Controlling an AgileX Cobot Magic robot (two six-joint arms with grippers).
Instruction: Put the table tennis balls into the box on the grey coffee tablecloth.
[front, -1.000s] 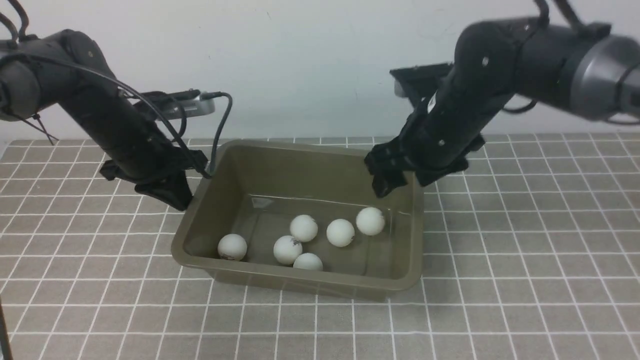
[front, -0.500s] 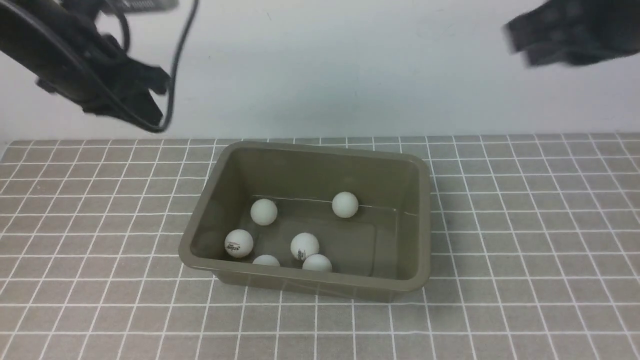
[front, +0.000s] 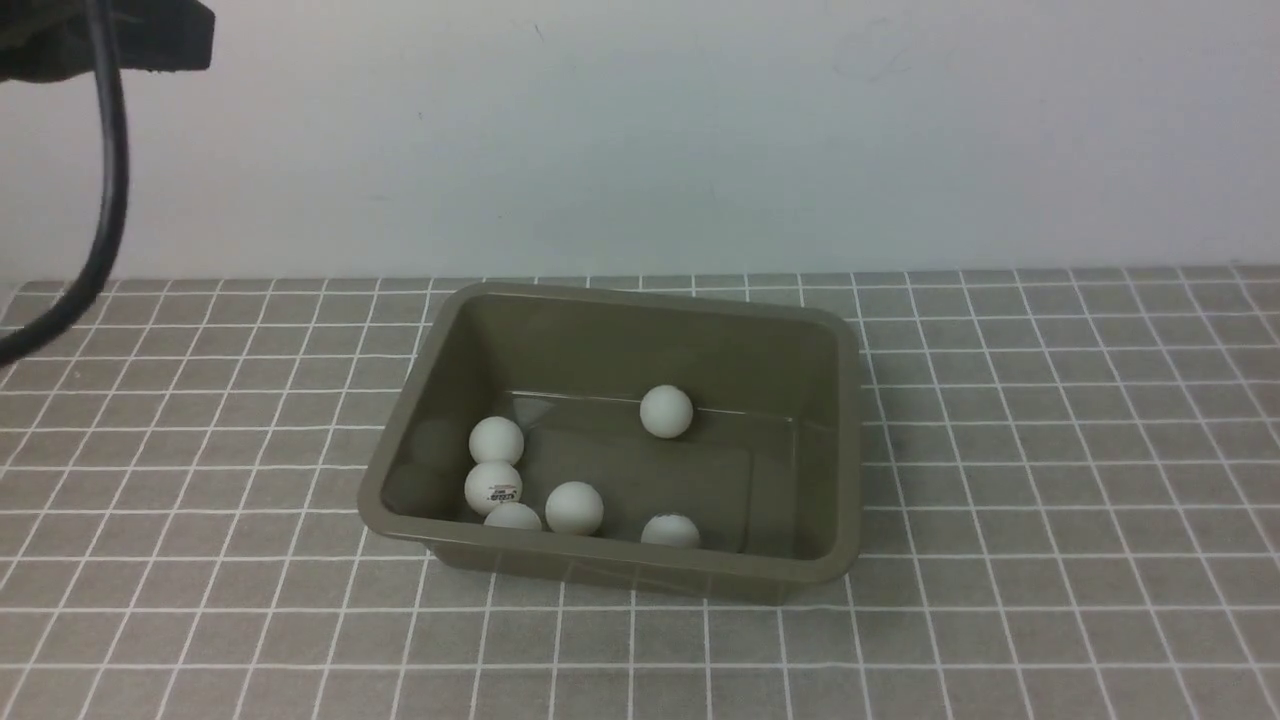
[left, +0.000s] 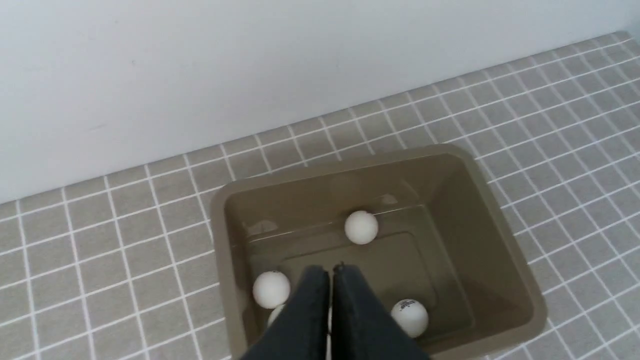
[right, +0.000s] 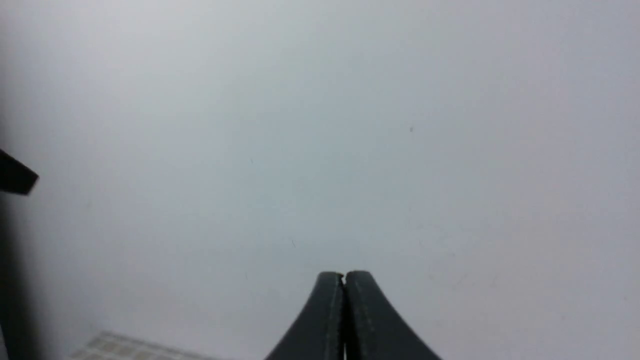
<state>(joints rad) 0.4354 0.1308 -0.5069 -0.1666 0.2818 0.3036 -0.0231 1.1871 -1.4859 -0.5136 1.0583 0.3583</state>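
Where visible, white balls (front: 574, 508).

Resembles a lab-style robot work station, judging by the black gripper with a looping dark cable (front: 112, 180). Faced with a plain pale wall (front: 640, 130) behind a grey-brown, white-gridded cloth (front: 1050, 450). Exact premises not determinable.

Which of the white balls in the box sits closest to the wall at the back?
The ball near the middle of the box's far side; the other five balls all lie nearer the camera.
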